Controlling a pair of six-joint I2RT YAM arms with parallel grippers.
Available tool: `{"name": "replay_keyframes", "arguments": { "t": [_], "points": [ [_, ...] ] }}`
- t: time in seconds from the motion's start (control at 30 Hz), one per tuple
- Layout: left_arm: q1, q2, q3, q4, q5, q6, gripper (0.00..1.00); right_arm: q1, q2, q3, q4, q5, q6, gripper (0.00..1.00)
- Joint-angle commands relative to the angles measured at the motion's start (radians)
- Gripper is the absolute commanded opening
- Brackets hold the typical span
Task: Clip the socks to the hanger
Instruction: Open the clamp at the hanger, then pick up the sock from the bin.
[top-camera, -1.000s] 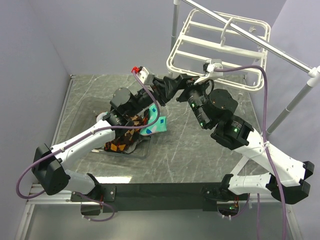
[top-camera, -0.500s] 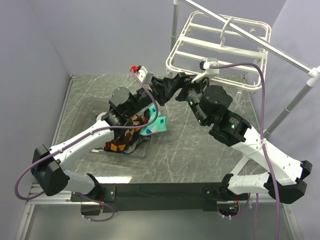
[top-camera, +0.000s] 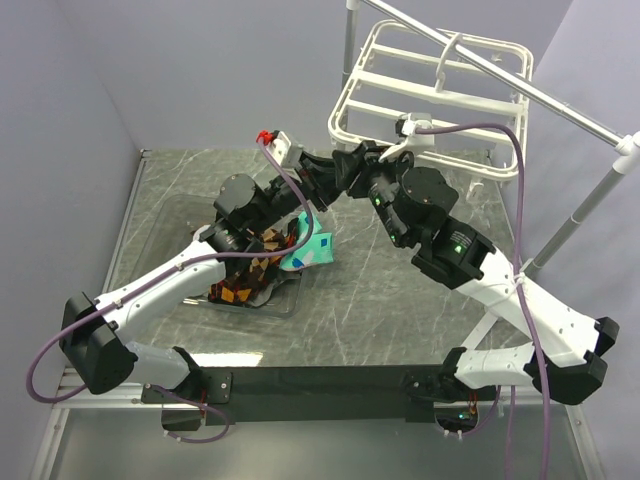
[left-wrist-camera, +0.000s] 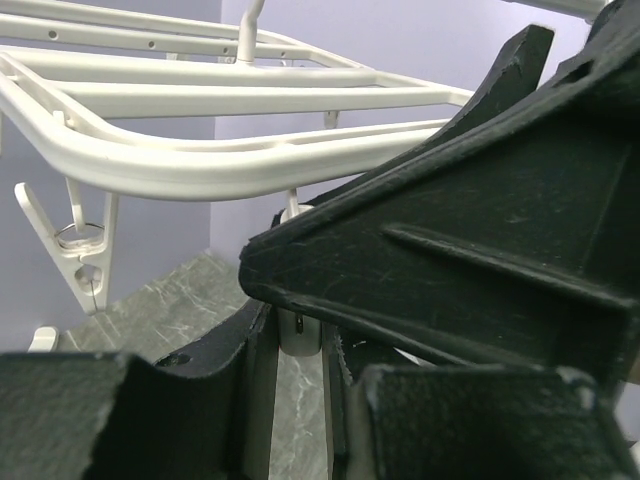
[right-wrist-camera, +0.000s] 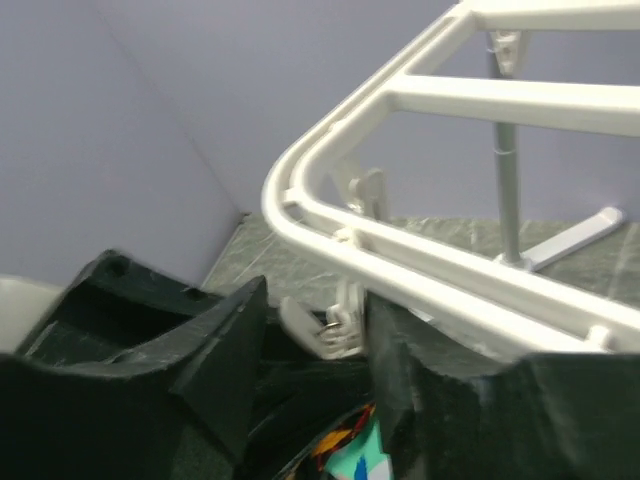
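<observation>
The white hanger (top-camera: 345, 105) hangs from a pole at the back right. Under its near-left corner the two grippers meet. My right gripper (right-wrist-camera: 315, 300) is open and straddles a white clip (right-wrist-camera: 345, 320) below the hanger's rim (right-wrist-camera: 450, 270). Its right finger is close to the clip and its left finger stands apart. My left gripper (top-camera: 335, 180) sits just below, and its fingertips are hidden behind the right gripper's finger (left-wrist-camera: 480, 230). A mint-green sock (top-camera: 310, 242) lies in the heap on the tray, and its edge shows again in the right wrist view (right-wrist-camera: 355, 455). The argyle socks (top-camera: 240, 285) lie heaped below.
The heaped socks lie on a clear tray (top-camera: 180, 225) at the table's left. The silver pole stand (top-camera: 560, 105) crosses above the hanger, with its upright (top-camera: 590, 205) at the right. Another clip (left-wrist-camera: 85, 265) hangs from the hanger's rim (left-wrist-camera: 200, 165). Purple walls close off the left and back.
The right gripper has shifted only slightly at the hanger's corner, and its jaws have narrowed round the clip. The left arm has shifted slightly up and left.
</observation>
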Motion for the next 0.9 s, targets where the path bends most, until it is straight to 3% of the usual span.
{"name": "replay_keyframes", "arguments": {
  "t": [0.0, 0.07, 0.1, 0.23, 0.27, 0.3, 0.4, 0.6, 0.73, 0.87],
  "points": [
    [-0.003, -0.044, 0.024, 0.018, 0.039, -0.004, 0.16, -0.01, 0.023, 0.04, 0.056, 0.007, -0.009, 0.48],
    [-0.003, -0.046, 0.026, 0.012, 0.034, -0.003, 0.16, -0.011, 0.027, 0.04, 0.062, 0.015, -0.011, 0.37],
    [-0.003, -0.046, 0.023, 0.012, 0.036, -0.001, 0.16, -0.01, 0.027, 0.037, 0.066, 0.017, -0.012, 0.26],
    [-0.003, -0.052, 0.02, -0.002, 0.025, -0.004, 0.21, -0.011, 0.023, 0.032, 0.073, 0.027, -0.02, 0.09],
    [-0.003, -0.058, 0.017, -0.008, 0.016, -0.007, 0.24, -0.013, 0.027, 0.035, 0.068, 0.027, -0.02, 0.08],
    [-0.003, -0.062, 0.012, -0.025, 0.01, -0.009, 0.39, -0.014, 0.025, 0.035, 0.067, 0.029, -0.02, 0.06],
    [-0.001, -0.101, -0.009, -0.095, -0.031, -0.016, 0.58, -0.022, 0.025, 0.026, 0.071, 0.024, -0.02, 0.03],
    [0.014, -0.266, -0.149, -0.26, -0.186, -0.094, 0.72, -0.037, 0.01, -0.009, 0.091, 0.012, -0.023, 0.02],
    [0.055, -0.348, -0.254, -0.414, -0.24, -0.131, 0.76, -0.042, 0.002, -0.031, 0.106, -0.006, -0.029, 0.02],
    [0.085, -0.32, -0.359, -0.463, -0.302, -0.113, 0.76, -0.044, 0.003, -0.038, 0.111, -0.008, -0.029, 0.02]
  ]
}}
